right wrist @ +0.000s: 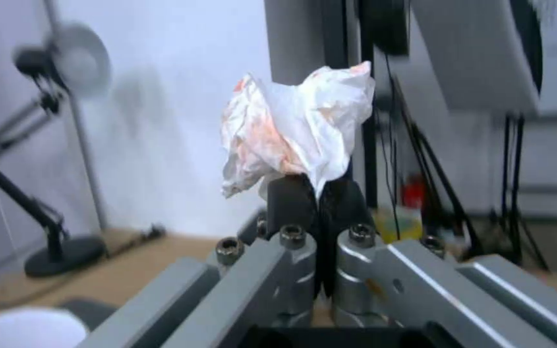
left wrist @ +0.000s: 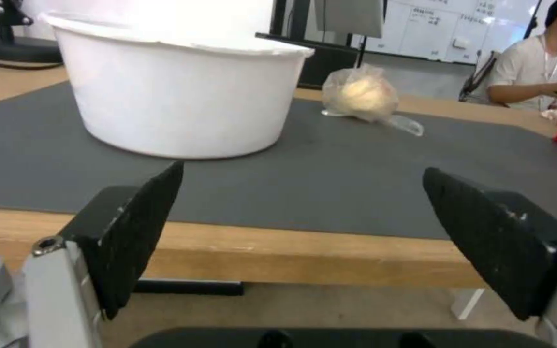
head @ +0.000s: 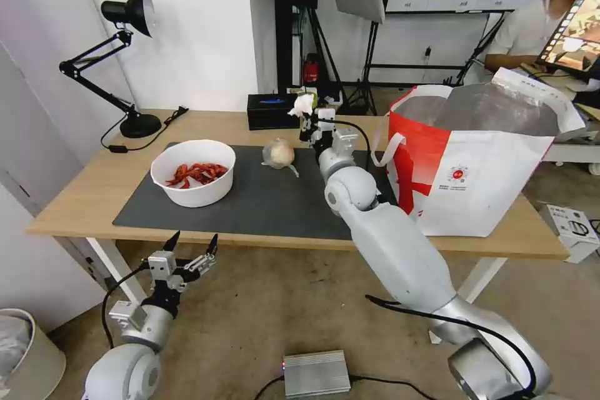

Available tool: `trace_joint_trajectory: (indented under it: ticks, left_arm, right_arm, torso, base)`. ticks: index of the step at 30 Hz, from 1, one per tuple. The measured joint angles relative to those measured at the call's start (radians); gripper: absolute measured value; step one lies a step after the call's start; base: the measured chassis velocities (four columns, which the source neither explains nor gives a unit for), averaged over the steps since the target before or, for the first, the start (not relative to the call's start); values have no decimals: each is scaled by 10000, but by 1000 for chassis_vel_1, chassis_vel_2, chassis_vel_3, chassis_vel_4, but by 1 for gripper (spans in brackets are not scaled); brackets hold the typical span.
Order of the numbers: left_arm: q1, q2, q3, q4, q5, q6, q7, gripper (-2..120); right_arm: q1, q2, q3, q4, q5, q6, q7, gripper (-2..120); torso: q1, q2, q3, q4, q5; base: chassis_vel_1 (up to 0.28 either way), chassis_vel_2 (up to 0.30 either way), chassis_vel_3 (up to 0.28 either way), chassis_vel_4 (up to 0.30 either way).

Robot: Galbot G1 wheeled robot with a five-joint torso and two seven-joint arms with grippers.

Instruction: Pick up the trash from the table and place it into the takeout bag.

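The right claw [head: 306, 120] is pinched tight on a crumpled tissue [head: 302, 104], held above the desk [head: 75, 194] at about 12 o'clock from the balled plastic bag [head: 279, 154]. At 3 o'clock stands the takeout bag [head: 481, 162]. The bowl [head: 193, 172] of shells sits at 9 o'clock. The left claw [head: 191, 244] hangs wide open and empty just in front of the desk's front edge.

White bowl [head: 193, 173] showing red shells [head: 197, 173]; tissue [right wrist: 295, 133] showing white with orange stains; bag [head: 475, 162] showing white with red panels; dark grey mat [head: 262, 200] lying on light-wood desk [head: 81, 194].
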State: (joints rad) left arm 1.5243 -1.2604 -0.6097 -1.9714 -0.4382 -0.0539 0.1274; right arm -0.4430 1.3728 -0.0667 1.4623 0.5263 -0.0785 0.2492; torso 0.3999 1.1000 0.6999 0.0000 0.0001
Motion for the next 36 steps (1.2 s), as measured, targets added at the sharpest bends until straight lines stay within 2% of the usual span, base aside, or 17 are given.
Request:
trace_joint_trajectory:
  ticks: [5,8,14,27,29,31,36]
  left_arm:
    - [0,22,4,-2,5,11,0,100]
    - [16,26,-20,-17,32,17,3,100]
    - [9,57,-27,-26,44,20,12,100]
    - [-41,172,-31,34,55,23,51,100]
    - [-37,179,-23,37,59,23,60,100]
    - [-36,180,-21,37,59,24,62,100]
    - [-26,251,24,39,61,23,114,100]
  right_arm:
    - [-104,-256,226,292,-400,751,-398,0]
    - [-368,-795,632,1007,-524,1253,-689,0]
    - [-708,-1339,1072,1569,-568,1656,-860,0]
    - [-1227,-2613,2288,3125,-120,1733,-924,0]
    - [-1452,-3038,2796,3457,125,1682,-899,0]
    - [-1528,-3129,2929,3521,196,1668,-897,0]
    - [-2039,-3821,4122,3908,860,1418,-751,0]
  torso:
    - [0,0,0,1,0]
    - [0,0,0,0,0]
    - [0,0,0,-1,2]
    - [0,0,0,-1,1]
    - [0,0,0,0,-1]
    - [0,0,0,-1,1]
    - [0,0,0,-2,2]
  base:
    - [0,0,0,0]
    - [0,0,0,0]
    - [0,0,0,0]
    - [0,0,0,0]
    - [0,0,0,0]
    - [0,0,0,0]
    - [0,0,0,0]
